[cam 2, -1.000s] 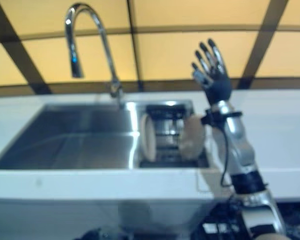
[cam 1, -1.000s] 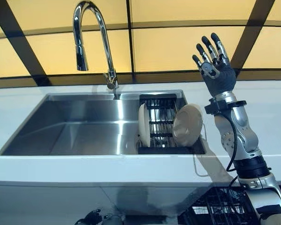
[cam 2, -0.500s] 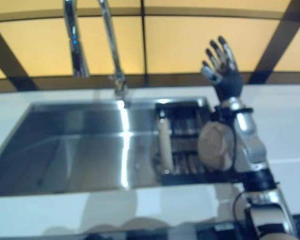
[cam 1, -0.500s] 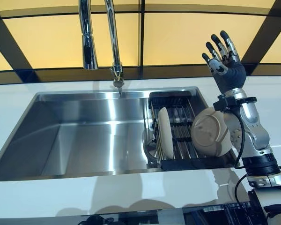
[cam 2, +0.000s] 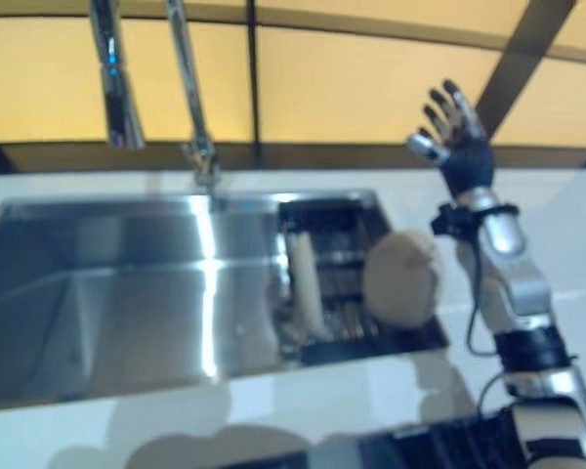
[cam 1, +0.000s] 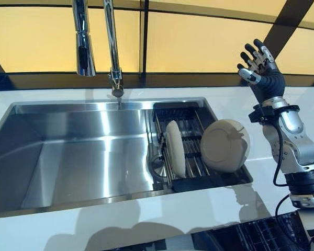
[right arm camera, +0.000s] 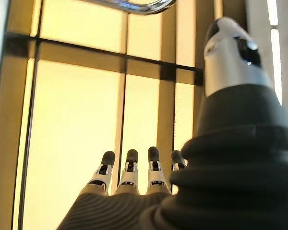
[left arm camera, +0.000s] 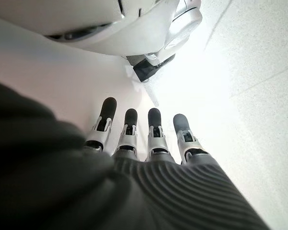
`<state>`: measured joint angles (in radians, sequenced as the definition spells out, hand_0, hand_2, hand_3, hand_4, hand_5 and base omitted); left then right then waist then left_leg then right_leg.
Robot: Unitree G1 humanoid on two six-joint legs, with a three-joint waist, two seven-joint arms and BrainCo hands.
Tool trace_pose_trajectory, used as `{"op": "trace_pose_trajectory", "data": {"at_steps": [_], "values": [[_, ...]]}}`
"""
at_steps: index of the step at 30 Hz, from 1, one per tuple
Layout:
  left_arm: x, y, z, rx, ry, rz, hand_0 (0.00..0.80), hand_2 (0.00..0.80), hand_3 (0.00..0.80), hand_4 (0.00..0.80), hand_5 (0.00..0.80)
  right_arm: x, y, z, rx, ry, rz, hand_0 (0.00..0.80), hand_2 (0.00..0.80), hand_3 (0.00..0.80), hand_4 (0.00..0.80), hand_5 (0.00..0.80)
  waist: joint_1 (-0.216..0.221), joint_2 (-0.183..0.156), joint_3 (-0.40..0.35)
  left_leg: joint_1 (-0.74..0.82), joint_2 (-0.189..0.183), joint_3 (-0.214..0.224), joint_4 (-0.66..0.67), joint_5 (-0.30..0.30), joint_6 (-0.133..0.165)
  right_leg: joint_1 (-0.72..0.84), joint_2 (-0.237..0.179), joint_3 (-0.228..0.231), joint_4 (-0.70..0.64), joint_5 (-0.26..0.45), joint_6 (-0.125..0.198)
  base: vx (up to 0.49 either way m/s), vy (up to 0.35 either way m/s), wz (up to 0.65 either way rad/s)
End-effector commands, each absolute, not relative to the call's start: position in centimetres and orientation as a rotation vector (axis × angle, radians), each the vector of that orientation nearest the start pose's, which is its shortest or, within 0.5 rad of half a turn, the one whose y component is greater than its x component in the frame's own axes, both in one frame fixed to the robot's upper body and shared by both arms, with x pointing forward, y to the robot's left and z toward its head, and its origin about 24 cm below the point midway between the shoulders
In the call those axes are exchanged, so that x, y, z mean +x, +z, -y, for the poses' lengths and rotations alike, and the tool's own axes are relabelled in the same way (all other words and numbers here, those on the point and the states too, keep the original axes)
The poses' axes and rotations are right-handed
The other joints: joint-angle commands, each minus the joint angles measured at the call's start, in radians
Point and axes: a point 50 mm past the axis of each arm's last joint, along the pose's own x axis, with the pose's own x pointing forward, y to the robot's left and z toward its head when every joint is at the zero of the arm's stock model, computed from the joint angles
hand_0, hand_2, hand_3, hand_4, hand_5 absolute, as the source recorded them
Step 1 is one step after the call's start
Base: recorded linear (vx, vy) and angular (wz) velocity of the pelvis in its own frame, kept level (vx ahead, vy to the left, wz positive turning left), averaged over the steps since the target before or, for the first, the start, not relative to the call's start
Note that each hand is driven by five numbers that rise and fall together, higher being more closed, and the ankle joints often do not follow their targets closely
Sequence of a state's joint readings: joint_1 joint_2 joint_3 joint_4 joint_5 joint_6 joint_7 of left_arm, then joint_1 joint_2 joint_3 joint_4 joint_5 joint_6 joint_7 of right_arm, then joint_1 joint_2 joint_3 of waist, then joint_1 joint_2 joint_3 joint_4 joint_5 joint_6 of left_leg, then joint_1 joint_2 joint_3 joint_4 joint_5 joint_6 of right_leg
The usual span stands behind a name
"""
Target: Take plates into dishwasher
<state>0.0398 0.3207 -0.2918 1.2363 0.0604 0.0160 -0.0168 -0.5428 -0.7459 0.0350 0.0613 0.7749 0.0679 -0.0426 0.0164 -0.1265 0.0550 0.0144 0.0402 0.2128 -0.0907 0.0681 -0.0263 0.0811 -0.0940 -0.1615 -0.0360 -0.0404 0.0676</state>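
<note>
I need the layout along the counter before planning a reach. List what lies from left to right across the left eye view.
Stainless steel sink basin → chrome gooseneck faucet → beige plate standing on edge in the black rack → round beige plate leaning in the rack → raised right hand, open and holding nothing.

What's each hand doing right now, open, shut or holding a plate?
Left hand: open, fingers straight, holding nothing.
Right hand: open, raised above the counter, holding nothing.
</note>
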Motion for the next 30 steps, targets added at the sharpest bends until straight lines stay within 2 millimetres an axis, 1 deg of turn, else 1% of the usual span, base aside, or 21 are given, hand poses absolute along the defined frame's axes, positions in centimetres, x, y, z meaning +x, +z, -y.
{"op": "trace_pose_trajectory", "data": {"at_steps": [1, 4, 7, 14, 17, 22, 30], "values": [[12.2, -14.6, -25.7, 0.547, -0.105, -1.158, 0.0, 0.0, 0.0, 0.0, 0.0, 32.0, 25.1, 27.0, -0.038, 0.007, 0.391, 0.0, 0.0, 0.0, 0.0, 0.0, 0.026, -0.001, -0.022, -0.018, -0.003, -0.022, 0.004, -0.023, 0.016, -0.007, -0.098, -0.032, 0.048, 0.109, 0.094, -0.015, -0.042, 0.01], [12.3, -14.5, -25.9, 0.565, -0.11, -1.157, 0.0, 0.0, 0.0, 0.0, 0.0, 32.2, 24.4, 27.4, -0.053, 0.025, 0.304, 0.0, 0.0, 0.0, 0.0, 0.0, 0.021, -0.006, -0.019, -0.014, -0.003, -0.013, 0.003, -0.026, 0.017, -0.006, -0.103, -0.035, 0.052, 0.117, 0.099, -0.015, -0.024, 0.0], [12.4, -14.3, -26.3, 0.569, -0.1, -1.158, 0.0, 0.0, 0.0, 0.0, 0.0, 32.6, 23.3, 27.5, -0.067, 0.041, 0.203, 0.0, 0.0, 0.0, 0.0, 0.0, 0.015, -0.002, -0.018, -0.006, -0.003, -0.009, 0.003, -0.028, 0.018, -0.007, -0.102, -0.034, 0.052, 0.113, 0.099, 0.0, 0.0, 0.0], [12.7, -14.0, -26.8, 0.569, -0.092, -1.16, 0.0, 0.0, 0.0, 0.0, 0.0, 33.6, 20.8, 27.8, -0.043, 0.062, 0.022, 0.0, 0.0, 0.0, 0.0, 0.0, 0.021, 0.006, -0.017, 0.004, 0.0, -0.021, 0.003, -0.03, 0.012, -0.003, -0.092, -0.036, 0.045, 0.096, 0.091, -0.002, -0.004, 0.01], [12.7, -14.0, -26.6, 0.566, -0.095, -1.161, 0.0, 0.0, 0.0, 0.0, 0.0, 33.8, 20.2, 28.1, -0.04, 0.047, -0.022, 0.0, 0.0, 0.0, 0.0, 0.0, 0.025, 0.006, -0.014, 0.008, 0.001, -0.026, 0.003, -0.031, 0.011, 0.001, -0.091, -0.042, 0.046, 0.094, 0.089, -0.011, -0.013, 0.07], [12.5, -14.2, -26.5, 0.57, -0.101, -1.157, 0.0, 0.0, 0.0, 0.0, 0.0, 33.9, 20.1, 29.0, -0.058, -0.003, -0.053, 0.0, 0.0, 0.0, 0.0, 0.0, 0.029, 0.004, -0.011, 0.011, 0.0, -0.034, 0.003, -0.034, 0.01, 0.003, -0.09, -0.045, 0.05, 0.091, 0.088, -0.014, -0.008, 0.07], [12.7, -14.1, -26.4, 0.571, -0.1, -1.147, 0.0, 0.0, 0.0, 0.0, 0.0, 33.7, 20.3, 30.5, -0.057, -0.076, -0.073, 0.0, 0.0, 0.0, 0.0, 0.0, 0.031, 0.002, -0.004, 0.02, 0.003, -0.038, 0.003, -0.037, 0.008, -0.001, -0.089, -0.05, 0.057, 0.091, 0.088, -0.008, -0.001, 0.02]]}}
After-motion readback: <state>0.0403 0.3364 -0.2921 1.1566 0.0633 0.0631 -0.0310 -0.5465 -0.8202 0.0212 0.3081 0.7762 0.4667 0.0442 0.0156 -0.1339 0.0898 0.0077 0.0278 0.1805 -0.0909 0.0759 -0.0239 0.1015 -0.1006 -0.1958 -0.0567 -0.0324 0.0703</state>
